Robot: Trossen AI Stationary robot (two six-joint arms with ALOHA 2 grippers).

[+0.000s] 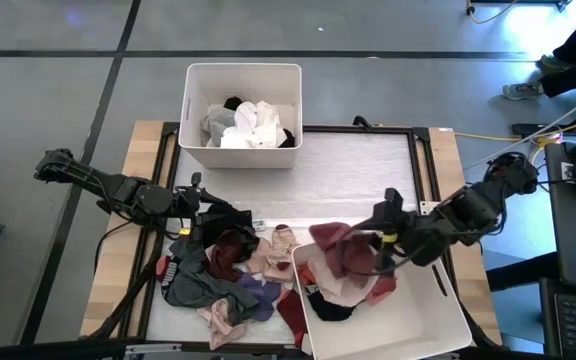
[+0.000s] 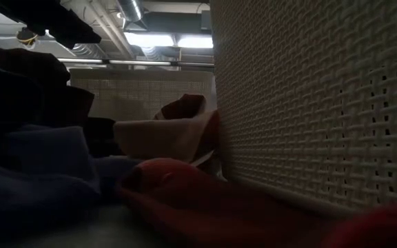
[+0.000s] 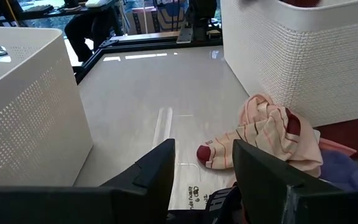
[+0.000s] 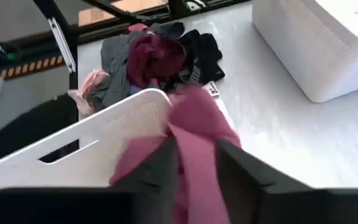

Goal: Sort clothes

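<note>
My right claw [image 1: 380, 243] hangs over the near bin [image 1: 438, 320], at the corner beside the pile, and a mauve-pink garment [image 4: 194, 134] runs between its fingers; they stand slightly apart around the cloth, and I cannot tell whether they pinch it or have let go. That bin holds maroon, pink and black pieces. My left claw [image 1: 211, 215] hovers well above the pile of clothes [image 1: 230, 275] on the bench [image 1: 353, 175], fingers [image 3: 157, 171] spread with nothing between them, facing a striped peach sock [image 3: 272, 134]. The far bin [image 1: 196, 100] holds white, grey and black pieces.
</note>
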